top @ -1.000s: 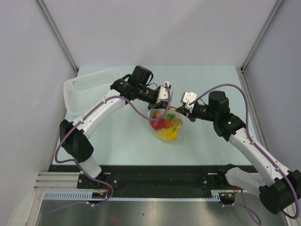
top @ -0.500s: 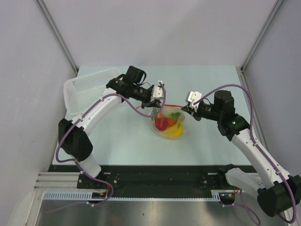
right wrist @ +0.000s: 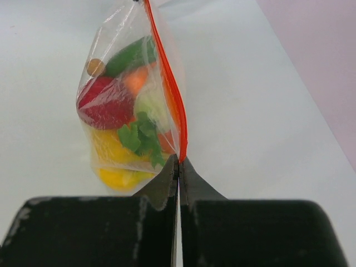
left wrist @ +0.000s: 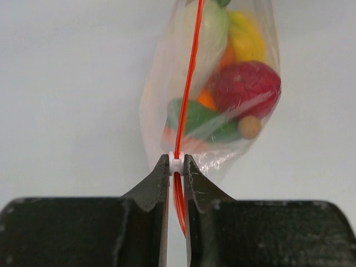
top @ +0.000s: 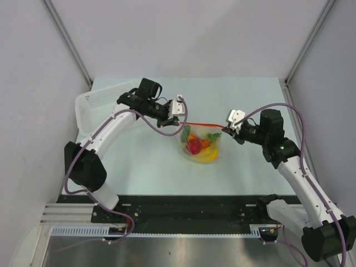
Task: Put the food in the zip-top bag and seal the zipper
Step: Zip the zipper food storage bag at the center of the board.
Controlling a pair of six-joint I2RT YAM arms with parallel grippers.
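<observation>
- While each arm grips one end of the bag's mouth, the pale blue-green table (top: 139,161) lies beneath both sets of fingers.
- White ribbed plastic tray (top: 89,111): well apart from all the fingers, out past the left arm at the table's left edge.
- Small clear floppy plastic bag (top: 201,146): slung between the two grippers and sagging below their fingertips. Whether its bottom touches the table I cannot tell.
- Left gripper (left wrist: 176,164): fingers clamped tight on the left end of the bag's mouth.
- Right gripper (right wrist: 178,161): fingers pressed together on the right end of the mouth, with no gap showing.
- Toy food, all inside the bag, between and below the fingertips:
  - dark red round fruit (left wrist: 245,86)
  - yellow banana bunch (right wrist: 114,175), lowest of all
  - green pepper (left wrist: 194,119)
  - pale radish (left wrist: 210,28)
  - orange carrot piece (right wrist: 135,80)
- Thin red-orange zipper strip (top: 203,123): stretched straight and taut from one gripper's fingertips to the other's.
- Tiny white nub (left wrist: 176,164) on the strip, pinched right between the left fingertips.
</observation>
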